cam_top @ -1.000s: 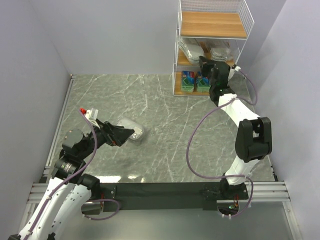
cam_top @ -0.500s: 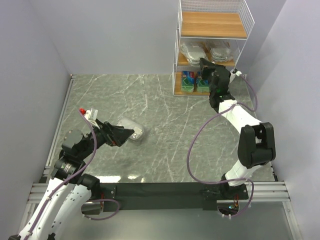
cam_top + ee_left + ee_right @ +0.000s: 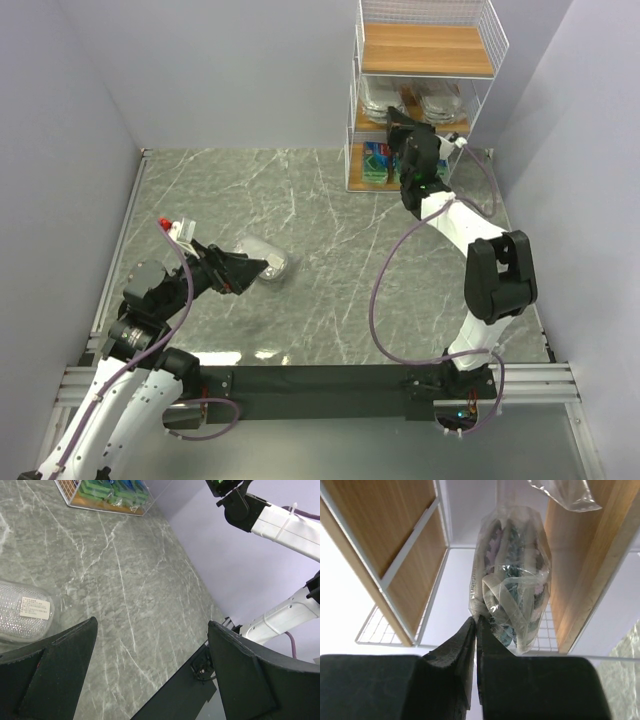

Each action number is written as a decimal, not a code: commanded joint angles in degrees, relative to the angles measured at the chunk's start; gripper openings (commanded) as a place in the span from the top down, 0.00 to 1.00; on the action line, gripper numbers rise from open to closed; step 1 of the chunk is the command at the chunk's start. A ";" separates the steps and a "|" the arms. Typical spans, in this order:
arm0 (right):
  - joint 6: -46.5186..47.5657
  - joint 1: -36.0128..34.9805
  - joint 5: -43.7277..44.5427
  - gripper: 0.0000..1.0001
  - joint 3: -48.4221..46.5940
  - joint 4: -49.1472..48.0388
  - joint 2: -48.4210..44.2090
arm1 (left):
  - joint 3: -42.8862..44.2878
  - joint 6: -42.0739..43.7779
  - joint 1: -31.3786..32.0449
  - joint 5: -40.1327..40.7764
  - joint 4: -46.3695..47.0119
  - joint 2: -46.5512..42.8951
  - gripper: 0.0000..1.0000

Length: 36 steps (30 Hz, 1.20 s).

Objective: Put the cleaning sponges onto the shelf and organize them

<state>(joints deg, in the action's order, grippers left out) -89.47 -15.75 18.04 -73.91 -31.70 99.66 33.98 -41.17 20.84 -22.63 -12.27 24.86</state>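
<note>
We see right arm (image 3: 470, 225) stretched far to shelf (image 3: 428, 48), right gripper (image 3: 476, 621) at middle tier, fingers pressed together, tips against wrapped silver pack (image 3: 512, 580) there. Green packs (image 3: 380, 160) on bottom tier. Left gripper (image 3: 151, 625) high over table (image 3: 330, 230), spread wide, loose silver pack (image 3: 22, 611) just beside one finger
</note>
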 commanded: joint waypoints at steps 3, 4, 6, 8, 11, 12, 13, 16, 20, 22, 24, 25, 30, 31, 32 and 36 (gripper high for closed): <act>3.07 -1.65 8.23 1.00 -4.22 -1.08 1.15 | -0.22 0.56 0.25 -0.13 -0.74 -1.13 0.01; 3.07 -1.74 8.58 1.00 -4.40 -1.17 1.41 | -0.40 0.56 0.25 -0.13 -0.47 -1.04 0.01; 3.16 -1.83 9.46 1.00 -5.19 -0.90 2.47 | -0.49 0.47 0.25 -0.39 -0.30 -0.69 0.01; 3.08 -1.92 10.17 1.00 -6.33 0.23 3.69 | -0.40 0.47 0.25 -0.39 -0.21 -0.43 0.01; 3.69 -2.01 11.66 1.00 -7.12 0.68 4.84 | -0.31 0.65 0.25 -0.13 -0.38 -0.43 0.01; 3.78 -2.01 12.01 1.00 -7.56 0.85 5.19 | -0.31 0.65 0.17 -0.13 -0.47 -0.60 0.01; 3.78 -2.09 12.36 1.00 -8.09 1.46 5.98 | -0.31 0.65 0.17 -0.13 -0.65 -0.52 0.01; 3.95 -2.01 12.63 1.00 -9.50 2.52 7.65 | -0.31 0.74 0.25 -0.04 -1.17 -0.52 0.01; 4.04 -1.92 10.71 0.99 -10.29 1.91 9.15 | -0.31 0.74 0.17 0.22 -1.17 -0.78 0.01; 4.74 -1.74 10.09 0.77 -10.03 0.69 9.24 | -0.31 0.74 0.25 0.31 -1.26 -0.78 0.01; 6.94 -1.57 8.07 0.49 -10.81 -1.25 9.33 | -0.31 0.74 0.25 0.31 -1.18 -0.78 0.01; 7.38 -1.48 7.89 0.42 -11.08 -1.34 9.15 | -0.40 0.74 0.25 0.13 -1.17 -0.69 0.01; 9.84 -1.13 6.93 0.09 -11.52 -2.40 7.14 | -0.31 0.48 0.25 0.04 -0.56 -0.43 0.01; 9.93 -1.04 6.57 0.08 -11.00 -3.01 6.09 | -0.31 0.39 0.25 0.04 -0.56 -0.43 0.01; 9.84 -0.95 6.39 0.08 -9.69 -3.80 5.38 | -0.40 0.39 0.25 0.13 -0.47 -0.52 0.01; 8.88 -0.86 5.86 0.06 -5.12 -2.67 0.64 | -0.49 0.30 0.25 0.22 -0.30 -0.60 0.01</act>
<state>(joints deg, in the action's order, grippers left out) -81.45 -17.08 23.59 -81.28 -33.04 106.32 33.95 -41.17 20.84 -22.59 -14.48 24.36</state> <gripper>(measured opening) 0.937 0.992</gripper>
